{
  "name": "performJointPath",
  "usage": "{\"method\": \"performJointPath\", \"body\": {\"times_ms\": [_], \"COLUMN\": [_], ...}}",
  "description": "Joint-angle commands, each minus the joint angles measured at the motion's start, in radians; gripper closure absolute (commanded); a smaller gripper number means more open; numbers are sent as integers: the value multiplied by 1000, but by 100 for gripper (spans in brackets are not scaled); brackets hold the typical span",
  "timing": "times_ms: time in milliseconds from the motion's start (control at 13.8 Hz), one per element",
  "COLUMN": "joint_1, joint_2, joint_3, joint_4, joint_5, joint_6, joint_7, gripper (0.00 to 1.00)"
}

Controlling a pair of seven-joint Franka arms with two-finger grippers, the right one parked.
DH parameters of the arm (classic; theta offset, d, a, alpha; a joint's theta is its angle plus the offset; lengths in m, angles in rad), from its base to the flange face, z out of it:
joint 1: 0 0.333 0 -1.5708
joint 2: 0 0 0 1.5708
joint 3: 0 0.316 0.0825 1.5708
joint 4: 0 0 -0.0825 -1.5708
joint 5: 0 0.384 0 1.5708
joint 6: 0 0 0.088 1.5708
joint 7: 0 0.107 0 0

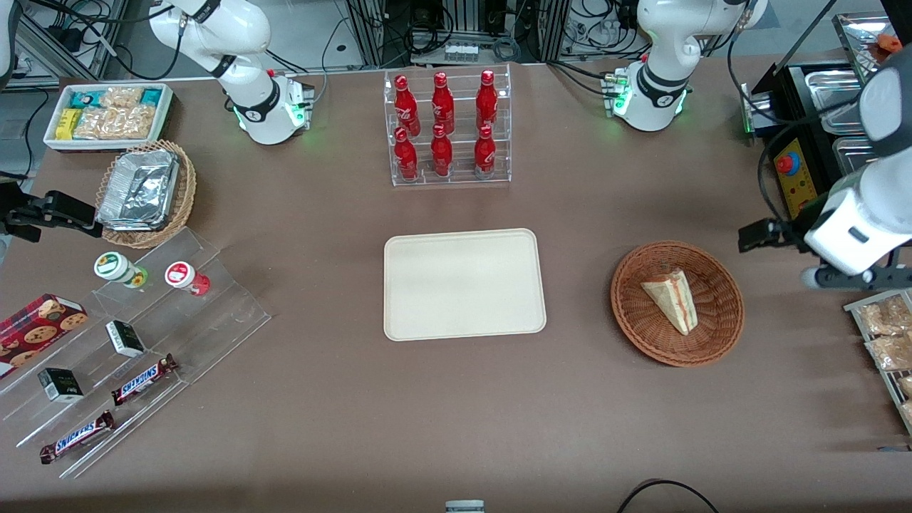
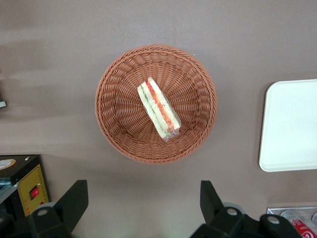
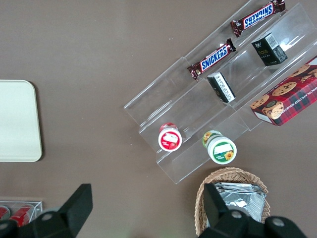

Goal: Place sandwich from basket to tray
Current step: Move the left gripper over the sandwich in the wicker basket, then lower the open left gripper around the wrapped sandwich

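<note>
Sandwich (image 1: 671, 299): a triangular wedge of pale cream bread lying on its side in the middle of the basket (image 1: 719, 335), its cut edge showing a pink-red and a green filling stripe. In the left wrist view a clear wrap is faintly visible at the narrow end of the wedge; the filling itself cannot be identified. The basket is a round, shallow, reddish-brown wicker bowl standing on the brown table (image 1: 320, 427) toward the working arm's end.

Tray (image 1: 463, 283): flat, cream-beige, rounded corners, low rim, bare surface, beside the basket and apart from it, at mid-table. In the left wrist view it is cut off at the picture's edge.

Gripper (image 2: 143, 201): raised above the table next to the basket, its two dark fingers spread wide, nothing between them. Only the fingertips show in the wrist view; in the front view the fingers stick out to the left of the arm.

A clear rack of red bottles (image 1: 445, 128) stands farther from the front camera than the tray.
</note>
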Motion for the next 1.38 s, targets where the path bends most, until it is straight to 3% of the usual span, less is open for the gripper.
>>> {"method": "performJointPath", "body": {"times_ms": [0,217,579,724,941,1158,1303], "joint_1": [-4,-9,-6,-13,-26,-26,-26], "joint_2": [30,32,15,-5,-16,-100,-99], "joint_3": [5,5,7,2,2,2,2], "joint_4": [-5,-44,-200,-249,-312,-520,-574], "joint_5": [-11,-4,4,50,56,58,56], "joint_6": [38,64,225,261,313,519,587], "joint_7": [-122,-272,-369,-452,-486,-486,-487], "gripper": [0,0,0,0,0,0,0]}}
